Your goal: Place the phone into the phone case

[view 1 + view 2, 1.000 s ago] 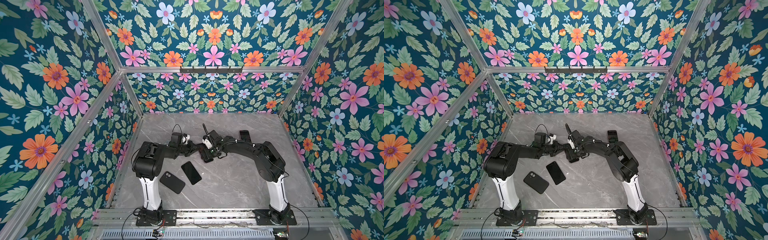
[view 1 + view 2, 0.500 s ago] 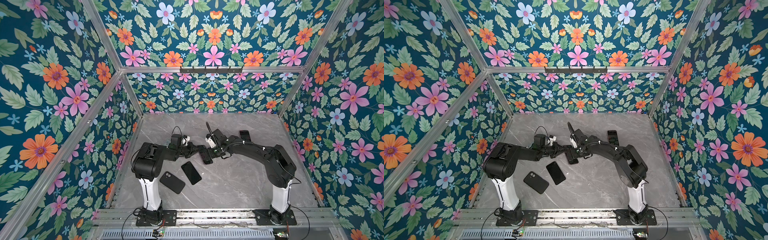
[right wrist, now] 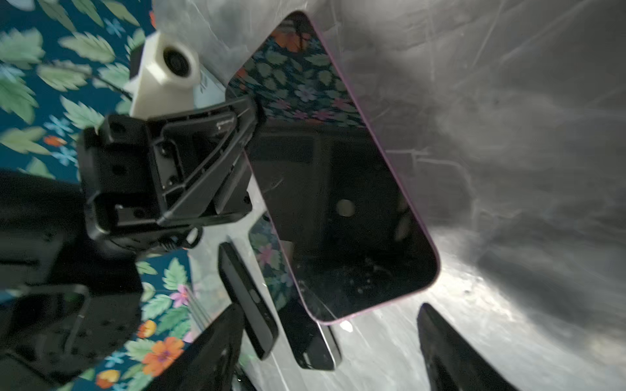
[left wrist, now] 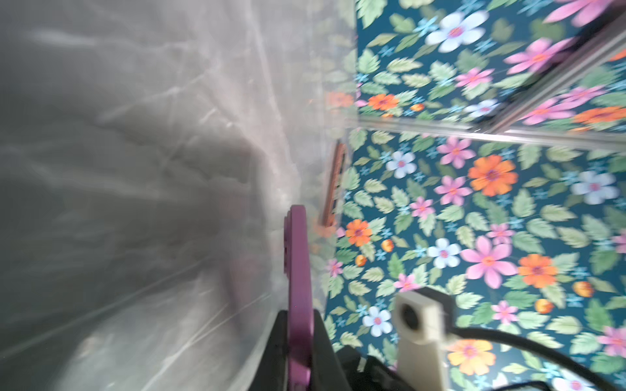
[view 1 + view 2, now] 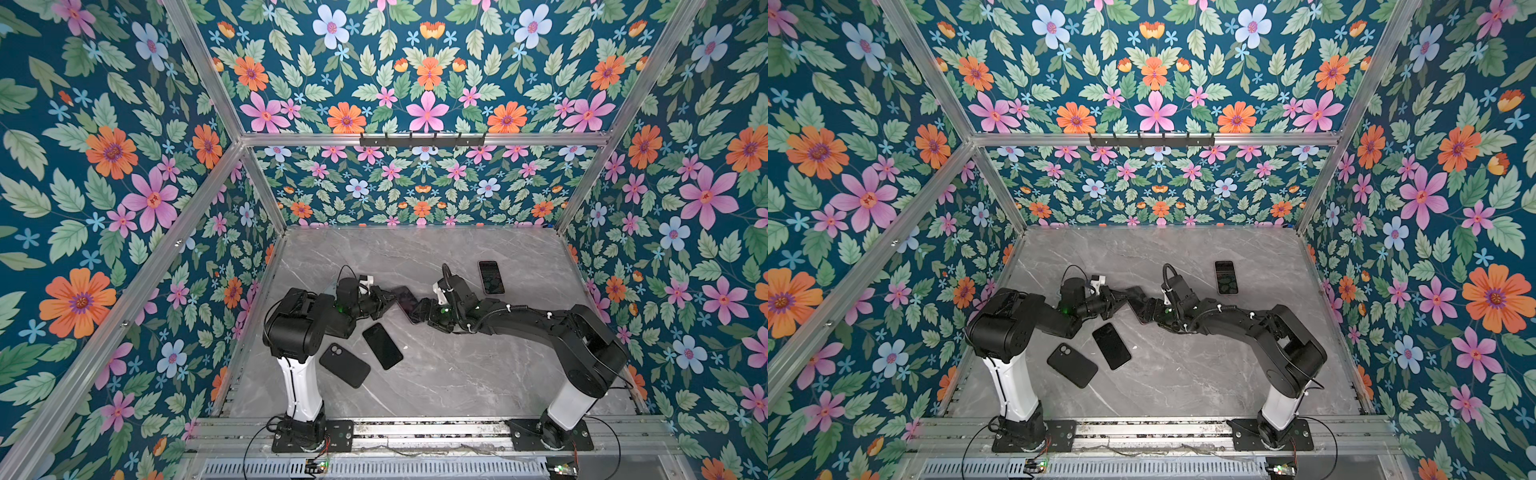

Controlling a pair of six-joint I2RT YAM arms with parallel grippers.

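l gripper (image 3: 249,142) pinches slim purple-edged phone (image 3: 338,189), glossy blk glass, rounded corners.

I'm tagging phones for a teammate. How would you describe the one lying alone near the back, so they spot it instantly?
On the marble table, look behind the right arm toward the back wall: a dark phone lies flat, screen up. Unlike the purple phone between the arms and the two dark slabs by the left arm, it lies alone.
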